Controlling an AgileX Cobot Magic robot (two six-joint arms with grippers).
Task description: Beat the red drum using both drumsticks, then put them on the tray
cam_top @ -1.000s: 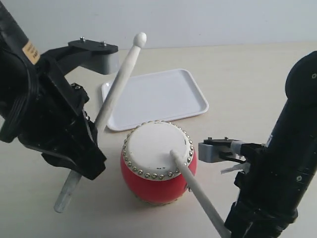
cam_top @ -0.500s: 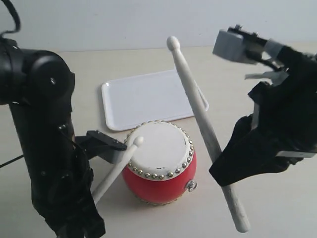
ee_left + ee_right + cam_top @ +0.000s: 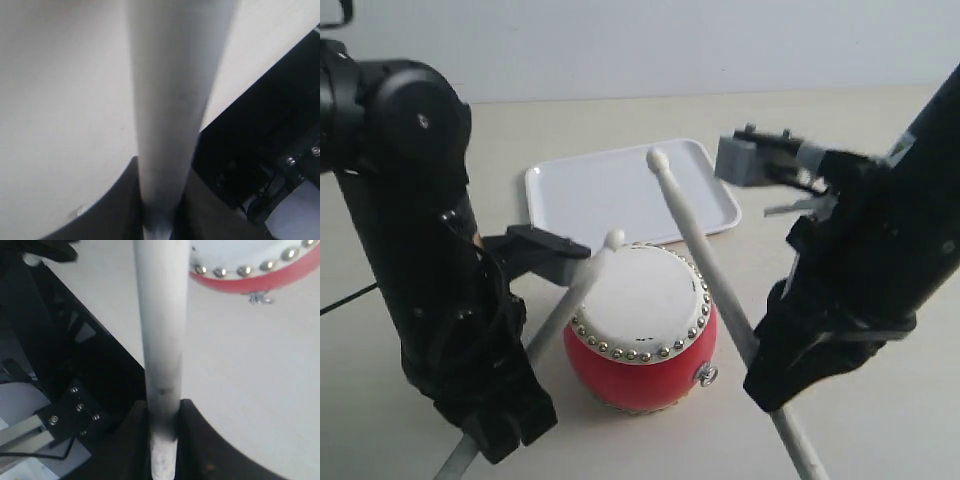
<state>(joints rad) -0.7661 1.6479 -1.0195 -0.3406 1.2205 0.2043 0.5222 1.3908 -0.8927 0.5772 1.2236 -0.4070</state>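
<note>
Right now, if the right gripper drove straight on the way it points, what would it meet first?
Probably the table top: the right gripper points steeply down beside the red drum, its drumstick's tip showing against the tray. The way there looks free, though depth is unclear.

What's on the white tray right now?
Nothing rests on the flat white rectangular plastic tray where visible; the right arm's pale wooden drumstick crossing in front hides a narrow strip.
</note>
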